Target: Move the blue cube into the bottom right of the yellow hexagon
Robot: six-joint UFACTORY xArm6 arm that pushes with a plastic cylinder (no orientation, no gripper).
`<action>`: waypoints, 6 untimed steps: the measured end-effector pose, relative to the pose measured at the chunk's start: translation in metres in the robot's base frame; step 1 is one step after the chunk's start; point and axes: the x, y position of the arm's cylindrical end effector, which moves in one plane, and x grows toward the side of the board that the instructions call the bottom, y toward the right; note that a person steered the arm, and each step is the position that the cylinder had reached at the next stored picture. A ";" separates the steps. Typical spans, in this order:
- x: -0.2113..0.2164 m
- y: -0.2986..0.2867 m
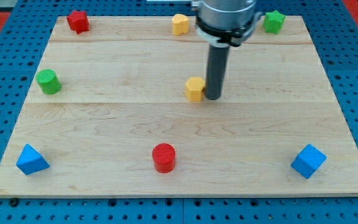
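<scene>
Camera view shows the wooden board [104, 118] first, with blocks scattered round its margins, and everything below is placed from the yellow hexagon [194, 89] near its middle. The arm has no pincer, only a dark rod, so nothing can be held; the tip [213, 98] stands just beside the hexagon on the view's right, seemingly touching it, though contact cannot be confirmed. The blue cube [308, 161] lies well apart, toward the view's bottom right, close to the board's bottom-right corner. It looks small, rigid and light, likely to slide easily and to spin if struck off-centre, so the push should probably meet the middle of its far face, on the view's lower right. The stretch between cube and hexagon is bare, giving open room. The red cylinder [163, 157] sits below the hexagon, slightly left, off that line. The nearby board edges leave little room behind the cube for the tip.
</scene>
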 end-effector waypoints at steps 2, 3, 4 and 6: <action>-0.017 -0.035; 0.001 -0.009; 0.076 0.038; 0.192 0.088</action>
